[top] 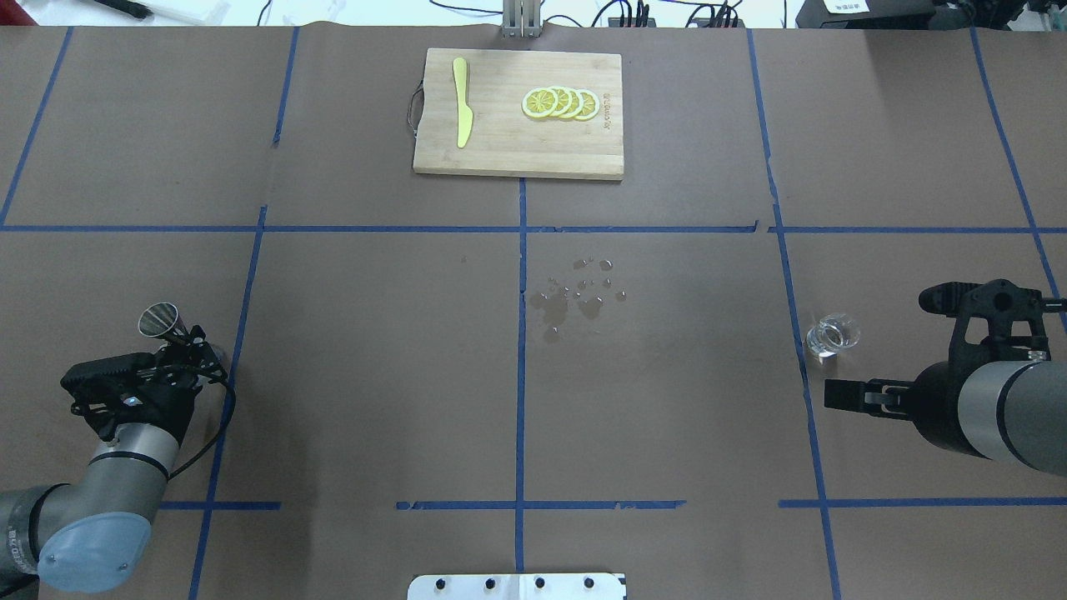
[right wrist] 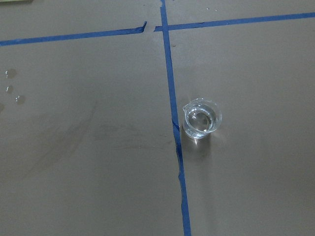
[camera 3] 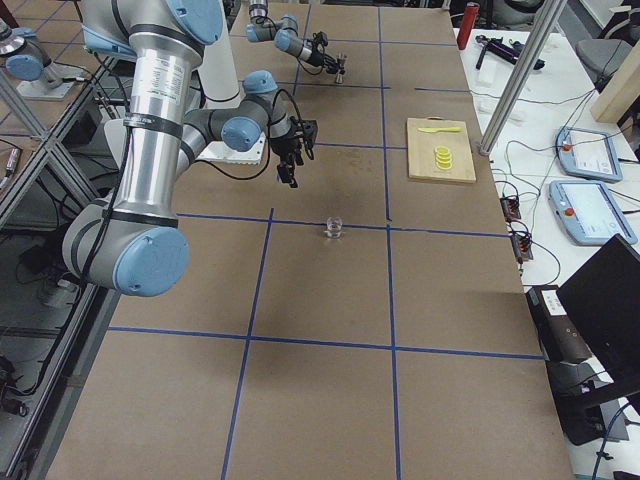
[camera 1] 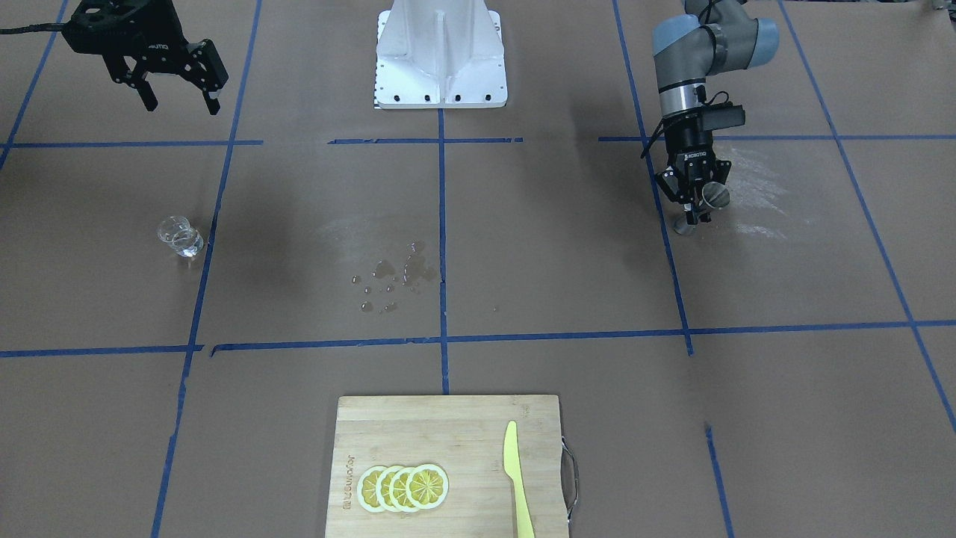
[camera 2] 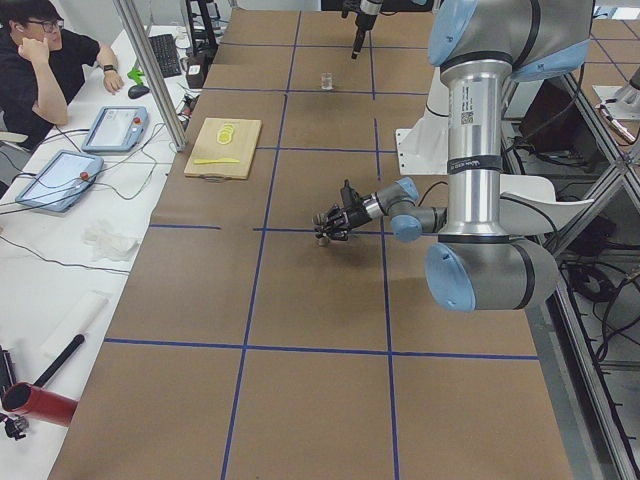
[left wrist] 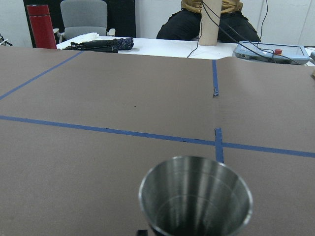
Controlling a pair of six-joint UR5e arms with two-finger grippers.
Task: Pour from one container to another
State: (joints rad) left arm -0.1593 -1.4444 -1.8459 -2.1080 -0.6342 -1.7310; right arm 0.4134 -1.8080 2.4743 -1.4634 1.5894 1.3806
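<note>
The small clear glass cup [camera 1: 180,237] is seen standing upright and alone on the table [camera 1: 567,261], on the robot's right side, just beside a blue tape line [camera 1: 200,291]. It is short, rounded and fully transparent, and a small pouring lip is shown on its rim in the right wrist view. Whether liquid is held in it cannot be told. The right gripper [camera 1: 181,103] is held above the table, well apart from the cup, with its jaws spread wide and nothing between them.

The silver jigger [camera 1: 713,196] is found on the robot's left side, pinched at its narrow waist by the jaws of the left gripper [camera 1: 697,209]. It is upright, with the open mouth of the upper cone raised and the lower cone down at the table surface. Whether that cone touches the table cannot be told. In the left wrist view the bright, brushed inner wall of the upper cone is shown.

The table is covered in brown paper and divided into a grid by the blue tape. Water drops [camera 1: 392,276] are scattered near its middle, and a pale smear [camera 1: 754,187] is seen beside the jigger. At the edge far from the robot a bamboo cutting board [camera 1: 448,426] is laid, with four overlapped lemon slices [camera 1: 403,487] and a yellow plastic knife [camera 1: 517,478] on it, apart from each other. The white robot base [camera 1: 441,52] is fixed at the near edge. Alongside the table, an operator [camera 2: 45,60] is seated at a white bench on which two tablets [camera 2: 115,128] and cables are laid.
</note>
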